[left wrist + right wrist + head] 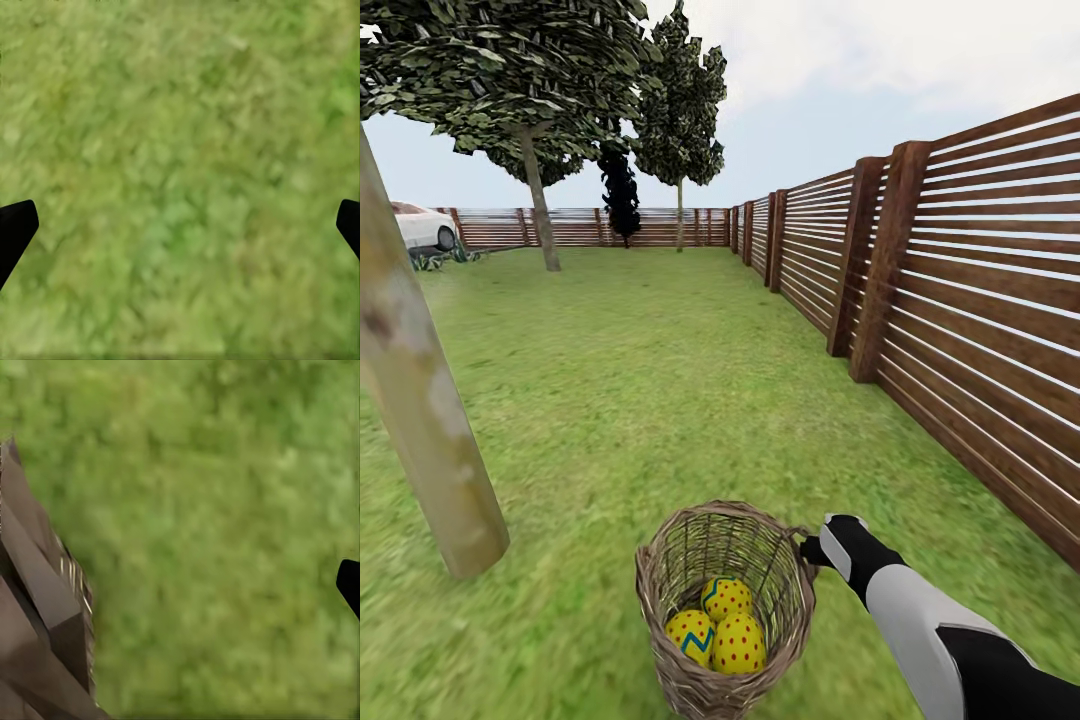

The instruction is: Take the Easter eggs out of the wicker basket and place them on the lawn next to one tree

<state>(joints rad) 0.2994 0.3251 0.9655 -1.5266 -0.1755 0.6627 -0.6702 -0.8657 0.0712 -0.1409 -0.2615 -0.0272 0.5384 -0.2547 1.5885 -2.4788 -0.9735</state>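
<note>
The right end effector (pixel 815 548), its grip state impossible to tell, sits at the wicker basket (pixel 725 610) rim's 3 o'clock and should stay at the basket, with the three Easter eggs (pixel 722 625) inside.

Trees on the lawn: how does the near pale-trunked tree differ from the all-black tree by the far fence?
The pale-trunked tree stands close at the head view's left, near the wicker basket; the all-black tree stands far off by the back fence. The near trunk is beige-grey, mottled and leaning; the black tree is uniformly dark, trunk and foliage alike, and upright. The near tree looks far larger in frame. Both rise from the lawn.
</note>
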